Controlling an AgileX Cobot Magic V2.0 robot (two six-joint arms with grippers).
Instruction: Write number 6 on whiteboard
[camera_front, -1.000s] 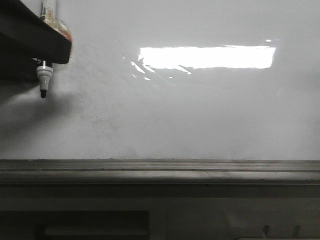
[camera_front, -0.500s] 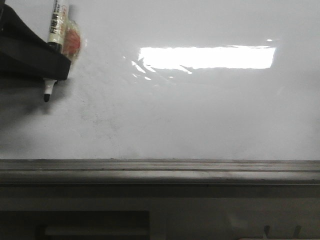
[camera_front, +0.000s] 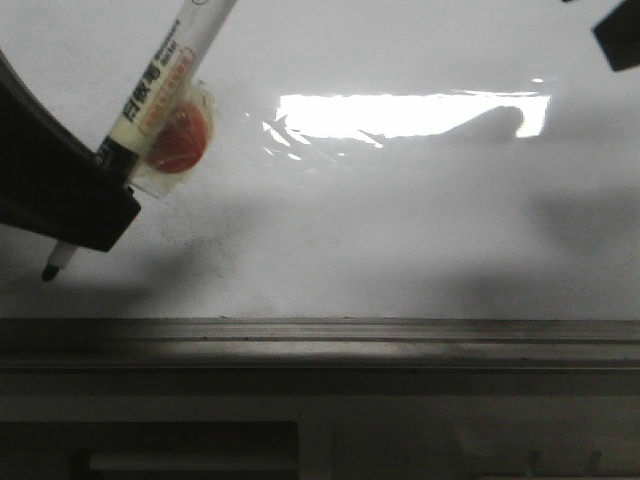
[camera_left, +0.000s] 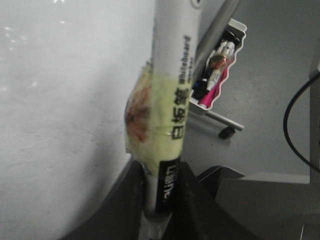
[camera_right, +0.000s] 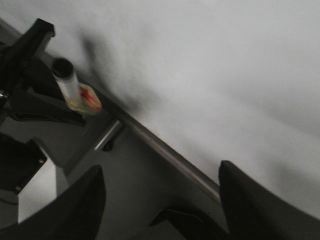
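Note:
The whiteboard (camera_front: 380, 230) fills the front view, glossy white with faint grey smudges. No number 6 shows on it. My left gripper (camera_front: 70, 200) is at the left edge, shut on a white marker pen (camera_front: 165, 70) wrapped in yellowish tape with an orange-red patch (camera_front: 180, 135). The pen is tilted, its black tip (camera_front: 48, 272) low at the left near the board. The left wrist view shows the pen (camera_left: 172, 75) clamped between the jaws (camera_left: 160, 170). My right gripper (camera_right: 160, 172) is open and empty; a corner of it (camera_front: 618, 38) shows at the top right.
A grey ledge strip (camera_front: 320, 340) runs below the board. A bright rectangular light glare (camera_front: 415, 113) lies on the upper board. A small tray with spare pens (camera_left: 217, 70) hangs beside the board. The right wrist view shows the board (camera_right: 210, 65) and the held pen (camera_right: 67, 82).
The left gripper has moved down and closer, and the pen has tilted, its tip dropping to the lower left. The right gripper has come into view at the top right, casting a shadow.

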